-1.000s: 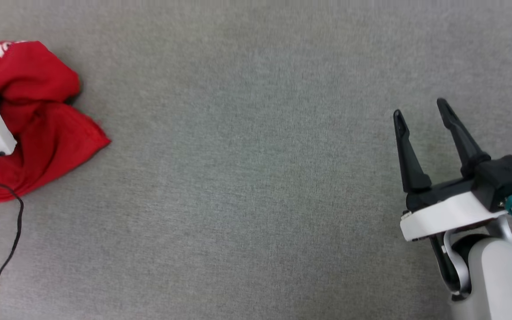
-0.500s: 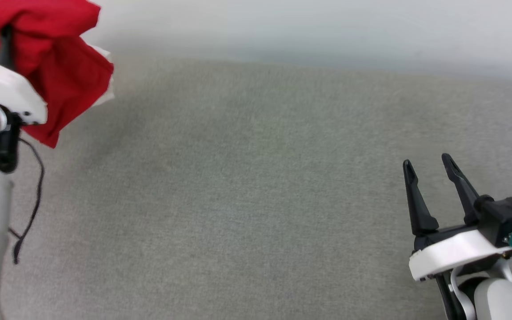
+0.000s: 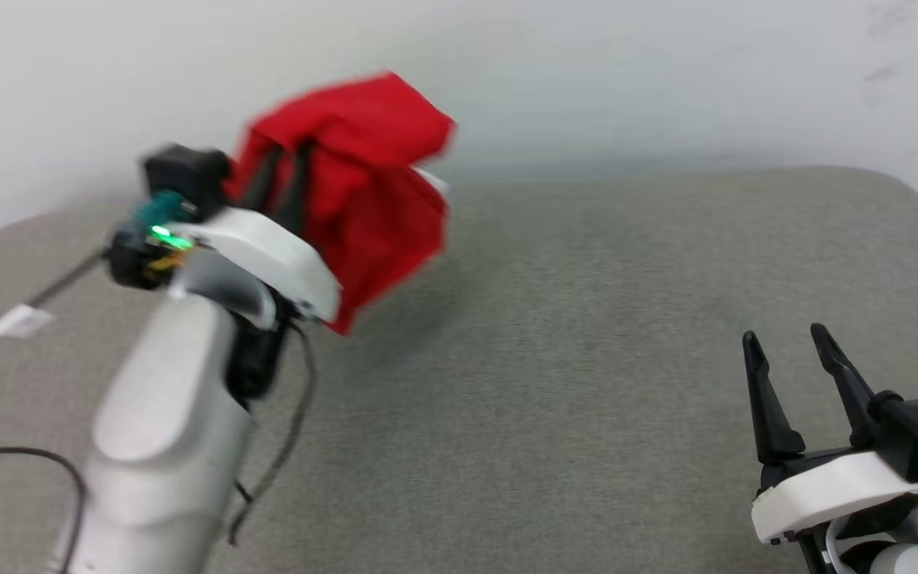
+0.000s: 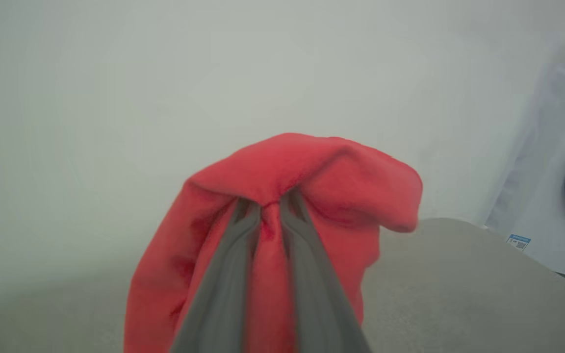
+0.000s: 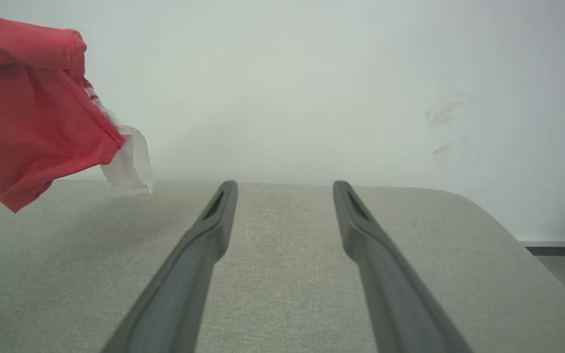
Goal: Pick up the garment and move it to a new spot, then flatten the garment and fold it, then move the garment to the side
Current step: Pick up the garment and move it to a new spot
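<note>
We saw our left tool (image 4: 268, 206) clenched on the bunched garment (image 3: 383, 183) above the counter (image 3: 586, 359); our right tool (image 3: 783, 335) hung released.

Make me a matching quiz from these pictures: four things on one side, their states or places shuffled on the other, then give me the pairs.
Things:
1. garment
2. left gripper
3. right gripper
4. grey surface

States:
a. open, holding nothing
b. shut on red cloth
c. bunched, hanging in the air
d. flat, beneath everything else

Pairs: 1-c, 2-b, 3-a, 4-d
</note>
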`<state>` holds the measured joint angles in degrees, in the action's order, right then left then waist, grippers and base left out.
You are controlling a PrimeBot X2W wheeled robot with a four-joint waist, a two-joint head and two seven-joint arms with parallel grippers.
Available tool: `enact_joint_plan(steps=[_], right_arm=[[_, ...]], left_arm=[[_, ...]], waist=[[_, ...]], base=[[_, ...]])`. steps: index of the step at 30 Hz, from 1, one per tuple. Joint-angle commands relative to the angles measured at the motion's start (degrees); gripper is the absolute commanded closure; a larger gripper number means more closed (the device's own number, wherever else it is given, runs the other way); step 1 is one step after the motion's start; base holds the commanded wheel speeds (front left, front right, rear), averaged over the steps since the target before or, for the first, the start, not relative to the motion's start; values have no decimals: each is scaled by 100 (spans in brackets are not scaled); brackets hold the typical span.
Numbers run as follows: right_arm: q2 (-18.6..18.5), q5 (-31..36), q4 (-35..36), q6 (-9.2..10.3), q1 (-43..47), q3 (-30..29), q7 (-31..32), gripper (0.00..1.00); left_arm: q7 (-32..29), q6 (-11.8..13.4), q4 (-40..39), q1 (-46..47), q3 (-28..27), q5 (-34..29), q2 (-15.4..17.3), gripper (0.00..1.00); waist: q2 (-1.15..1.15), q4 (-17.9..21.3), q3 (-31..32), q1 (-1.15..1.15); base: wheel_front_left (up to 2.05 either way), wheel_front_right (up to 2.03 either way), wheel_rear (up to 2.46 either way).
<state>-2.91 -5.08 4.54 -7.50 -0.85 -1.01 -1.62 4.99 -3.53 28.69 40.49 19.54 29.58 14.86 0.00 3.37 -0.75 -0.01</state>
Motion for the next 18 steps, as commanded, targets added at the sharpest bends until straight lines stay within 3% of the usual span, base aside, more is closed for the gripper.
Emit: enact_joint_plan(steps=[1, 10, 15, 16, 17, 18], right_arm=[[5, -34, 40, 2, 62, 6, 9, 0], [5, -113, 151, 2, 108, -108, 25, 0], [5, -172, 103, 2, 86, -116, -14, 0], [6, -181, 88, 2, 72, -104, -25, 0], [6, -193, 66, 2, 63, -97, -35, 0], [5, -207, 46, 2, 67, -107, -36, 0]], left_arm=[[-26, -22, -116, -131, 63, 17, -83, 100], [-380, -251, -323, -1355, 1232, 132, -872, 100], [-527, -328, -78, -1889, 1859, 121, -997, 100], [-521, -332, -17, -1969, 1907, 167, -1012, 69], [-476, -318, 16, -2015, 1935, 171, -1032, 29], [-419, -316, 22, -2034, 1994, 127, -1051, 0]], waist=[[0, 208, 19, 1], [0, 509, -293, 1], [0, 438, -402, 1], [0, 411, -401, 1], [0, 377, -387, 1], [0, 332, -363, 1]], base=[[0, 0, 0], [0, 0, 0], [0, 0, 0], [0, 0, 0], [0, 0, 0], [0, 0, 0]])
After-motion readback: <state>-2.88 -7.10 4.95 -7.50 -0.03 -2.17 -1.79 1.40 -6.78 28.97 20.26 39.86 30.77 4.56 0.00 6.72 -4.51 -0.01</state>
